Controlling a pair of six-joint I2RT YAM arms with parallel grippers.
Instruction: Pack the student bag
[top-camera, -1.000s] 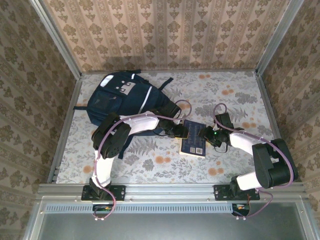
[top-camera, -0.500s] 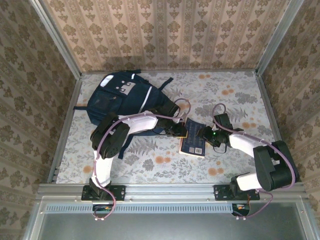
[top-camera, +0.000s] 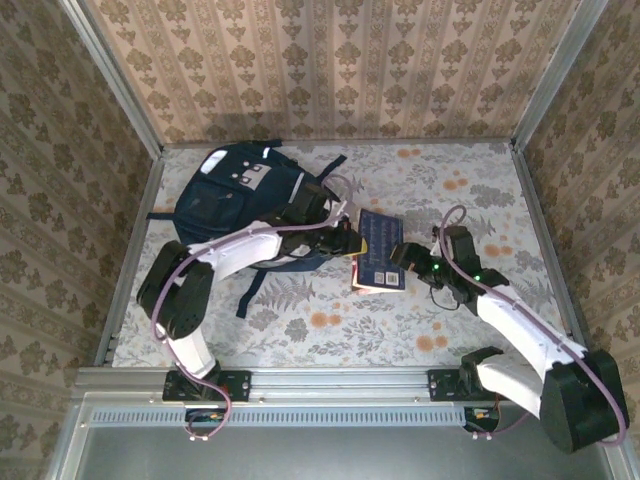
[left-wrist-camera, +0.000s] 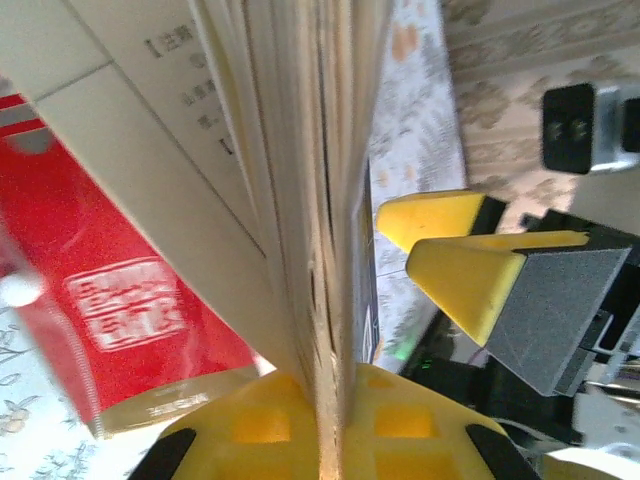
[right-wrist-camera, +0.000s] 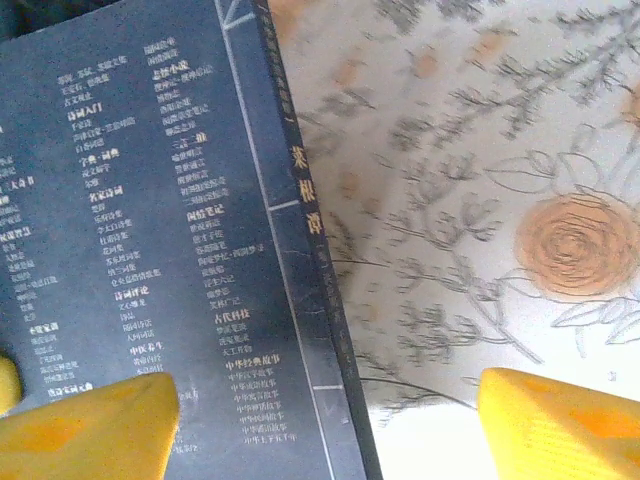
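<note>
Beige damask wallpaper covers the far, left and right walls. A pale floral cloth covers the table, and a metal rail runs along its near edge.

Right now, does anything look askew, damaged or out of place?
The navy book sits crooked beside the student bag. The left gripper has its jaws shut on the page edge, and the pages look splayed in the left wrist view.

Back left on worktop: student bag. Just right of it: book (left pincer at its left edge, right pincer at its right).
</note>
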